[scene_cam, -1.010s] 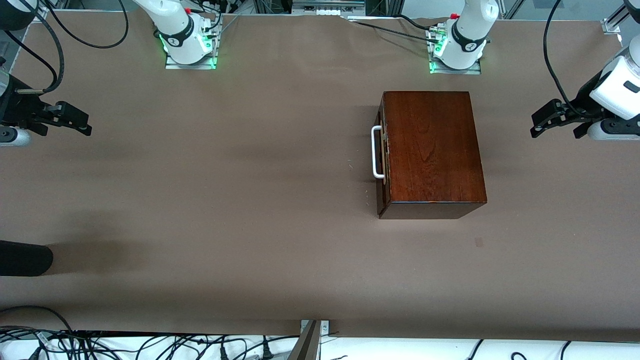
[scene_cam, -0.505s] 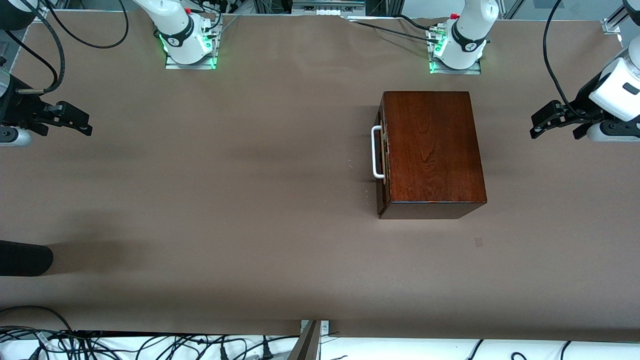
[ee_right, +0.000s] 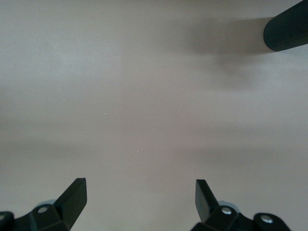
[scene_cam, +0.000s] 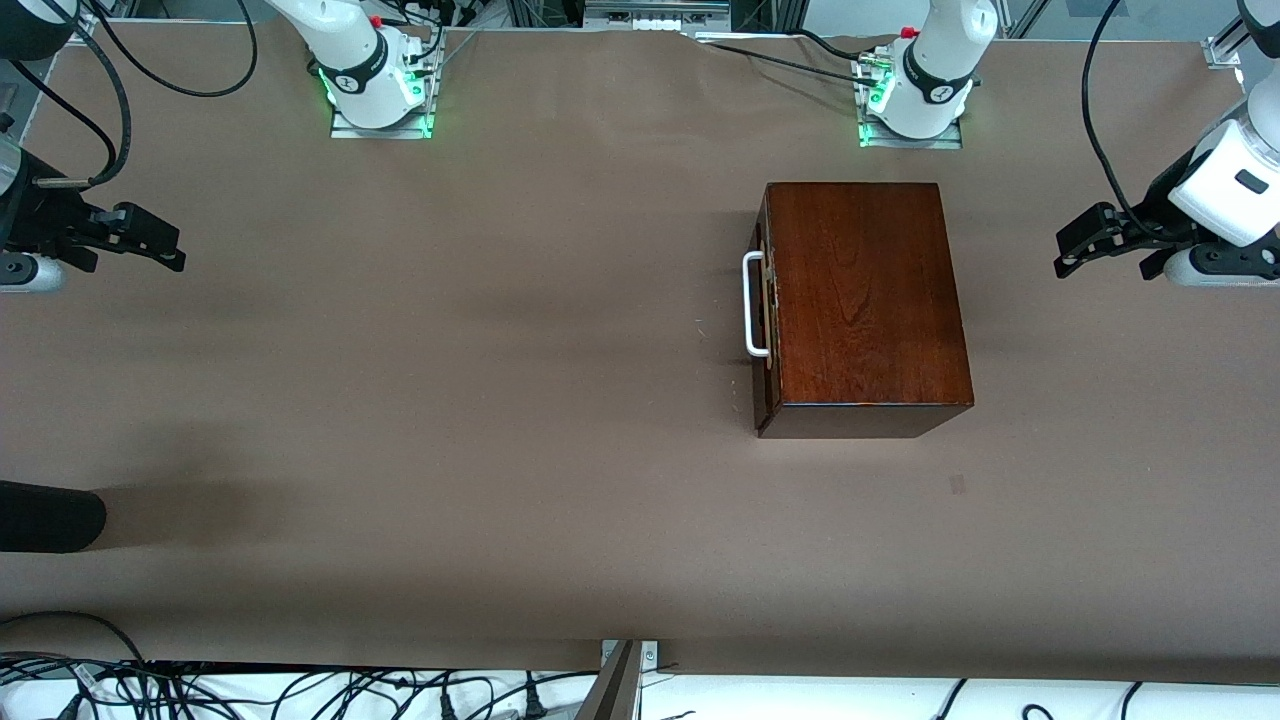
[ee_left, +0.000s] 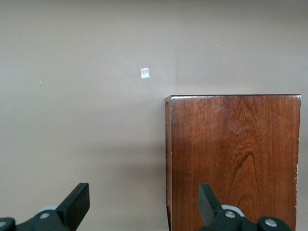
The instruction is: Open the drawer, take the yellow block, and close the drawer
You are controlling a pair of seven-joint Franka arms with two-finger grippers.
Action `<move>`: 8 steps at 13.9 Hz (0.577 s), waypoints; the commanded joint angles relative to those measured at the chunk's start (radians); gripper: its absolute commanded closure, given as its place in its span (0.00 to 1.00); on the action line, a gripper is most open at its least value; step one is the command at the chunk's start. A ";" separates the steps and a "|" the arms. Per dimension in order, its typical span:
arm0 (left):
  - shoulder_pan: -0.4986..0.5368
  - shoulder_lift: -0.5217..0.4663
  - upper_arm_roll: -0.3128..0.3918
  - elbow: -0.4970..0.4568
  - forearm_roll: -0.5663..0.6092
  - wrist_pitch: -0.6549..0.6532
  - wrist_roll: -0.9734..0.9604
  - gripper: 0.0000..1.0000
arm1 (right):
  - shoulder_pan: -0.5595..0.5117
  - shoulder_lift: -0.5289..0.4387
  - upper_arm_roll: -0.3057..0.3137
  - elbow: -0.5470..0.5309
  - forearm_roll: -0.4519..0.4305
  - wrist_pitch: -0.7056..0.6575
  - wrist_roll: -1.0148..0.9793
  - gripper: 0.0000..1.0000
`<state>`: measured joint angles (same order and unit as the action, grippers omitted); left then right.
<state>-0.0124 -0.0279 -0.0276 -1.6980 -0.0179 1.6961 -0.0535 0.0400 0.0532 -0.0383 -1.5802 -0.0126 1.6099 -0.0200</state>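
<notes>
I see the wooden box (scene_cam: 865,300) sitting on the brown counter (scene_cam: 450,400) toward the left arm's end, close to the edge where the arm bases stand. Its drawer (scene_cam: 765,310) is pushed fully in, so I cannot see what is inside, and the yellow block shows in none of my views. The box's long axis runs from the base edge toward the front camera's edge, and the drawer front with its white handle (scene_cam: 752,304) faces the right arm's end of the counter, the handle's bar lying along that same long axis. My left gripper (scene_cam: 1085,240) hangs over the counter's left-arm end, just beside the box, its fingers (ee_left: 77,204) spread wide and holding nothing. My right gripper (scene_cam: 150,245) waits over the right-arm end, well apart from the box, fingers (ee_right: 74,197) likewise wide apart and empty. A dark rounded object (scene_cam: 50,515) pokes in at that end's edge.
</notes>
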 commanded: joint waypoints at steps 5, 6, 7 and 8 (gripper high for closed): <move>-0.008 0.023 -0.008 0.038 -0.016 -0.039 -0.003 0.00 | -0.011 -0.006 0.012 0.008 0.003 -0.001 -0.009 0.00; -0.008 0.028 -0.009 0.038 -0.017 -0.039 -0.003 0.00 | -0.012 -0.006 0.012 0.008 0.003 -0.001 -0.009 0.00; -0.008 0.029 -0.014 0.038 -0.017 -0.041 -0.002 0.00 | -0.012 -0.004 0.012 0.008 0.003 -0.001 -0.009 0.00; -0.006 0.032 -0.014 0.038 -0.017 -0.039 0.001 0.00 | -0.012 -0.004 0.012 0.008 0.003 -0.002 -0.009 0.00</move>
<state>-0.0159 -0.0209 -0.0402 -1.6978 -0.0179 1.6819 -0.0535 0.0400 0.0532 -0.0381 -1.5802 -0.0127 1.6099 -0.0200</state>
